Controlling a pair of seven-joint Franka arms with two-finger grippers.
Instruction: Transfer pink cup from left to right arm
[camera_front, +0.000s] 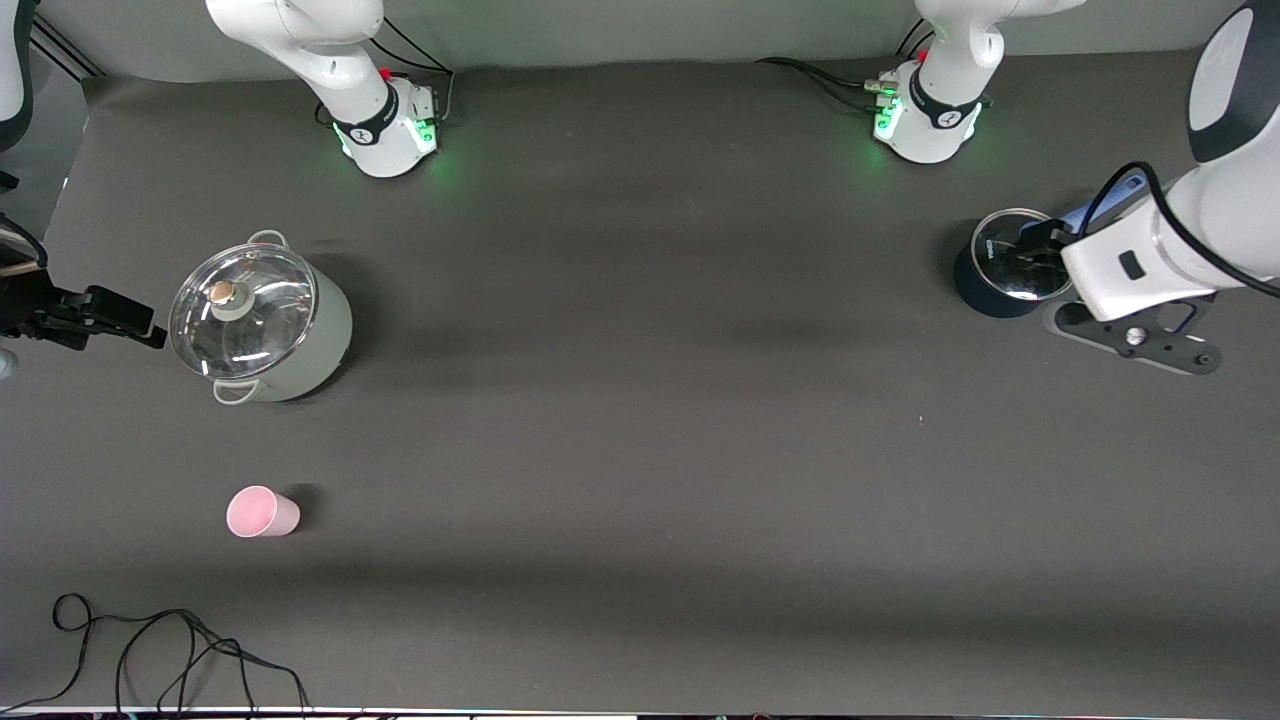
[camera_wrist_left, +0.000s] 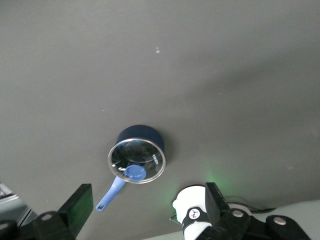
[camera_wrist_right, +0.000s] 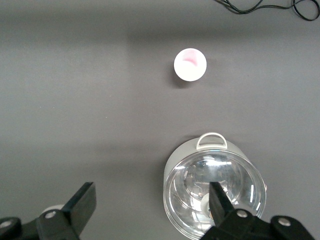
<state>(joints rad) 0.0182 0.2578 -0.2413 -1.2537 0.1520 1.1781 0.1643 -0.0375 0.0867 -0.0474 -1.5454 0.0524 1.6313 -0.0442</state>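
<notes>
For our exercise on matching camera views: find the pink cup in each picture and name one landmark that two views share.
Front view: the pink cup stands on the table, nearer the camera than the grey pot, toward the right arm's end.
Left wrist view: not in it; only the blue saucepan shows.
Right wrist view: the cup shows from above, apart from the pot.
Shared landmark: the glass-lidded grey pot, in the front and right wrist views.

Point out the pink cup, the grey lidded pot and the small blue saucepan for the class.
pink cup (camera_front: 262, 512), front view, on its side wall.
grey lidded pot (camera_front: 243, 310), front view, on its glass lid.
small blue saucepan (camera_wrist_left: 136, 160), left wrist view, on its glass lid.
</notes>
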